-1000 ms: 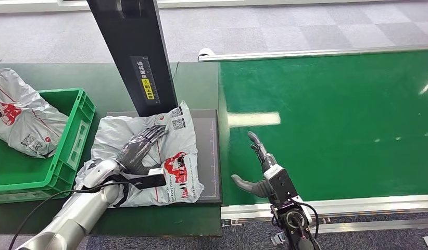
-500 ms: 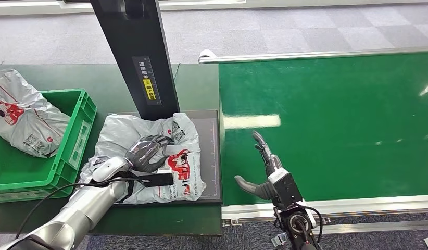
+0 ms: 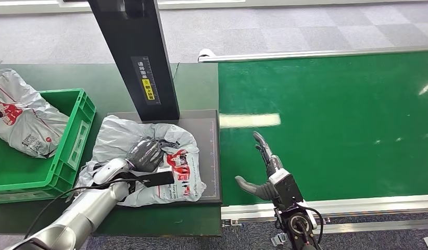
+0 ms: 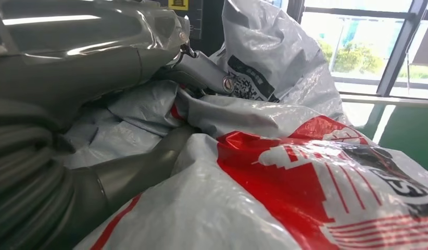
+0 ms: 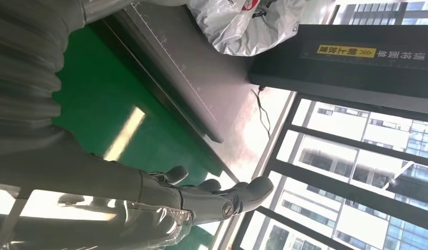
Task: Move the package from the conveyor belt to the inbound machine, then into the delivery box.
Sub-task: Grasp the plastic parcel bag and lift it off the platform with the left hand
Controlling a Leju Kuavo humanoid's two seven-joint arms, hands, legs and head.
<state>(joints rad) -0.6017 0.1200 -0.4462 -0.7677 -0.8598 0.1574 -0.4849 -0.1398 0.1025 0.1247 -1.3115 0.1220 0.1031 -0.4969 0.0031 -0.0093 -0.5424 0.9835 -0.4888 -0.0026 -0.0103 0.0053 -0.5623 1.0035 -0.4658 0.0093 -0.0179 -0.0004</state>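
Observation:
A crumpled grey package (image 3: 123, 143) with red print lies on the dark plate of the inbound machine (image 3: 209, 156), below its black post (image 3: 134, 52). My left hand (image 3: 146, 154) has its fingers curled into the package's bunched film and grips it; the left wrist view shows the package (image 4: 285, 172) close up, with the fingers (image 4: 201, 73) dug into a fold. My right hand (image 3: 264, 172) is open above the near edge of the green conveyor belt (image 3: 331, 120), holding nothing. Its fingers (image 5: 212, 198) are spread in the right wrist view.
A green delivery box (image 3: 66, 151) stands to the left of the machine with another grey package (image 3: 24, 122) lying over its far rim. The belt's metal rail (image 3: 326, 205) runs along the near edge.
My left hand's fingers have closed from lying flat on the package to curling into it, bunching the film upward. The right hand has barely moved.

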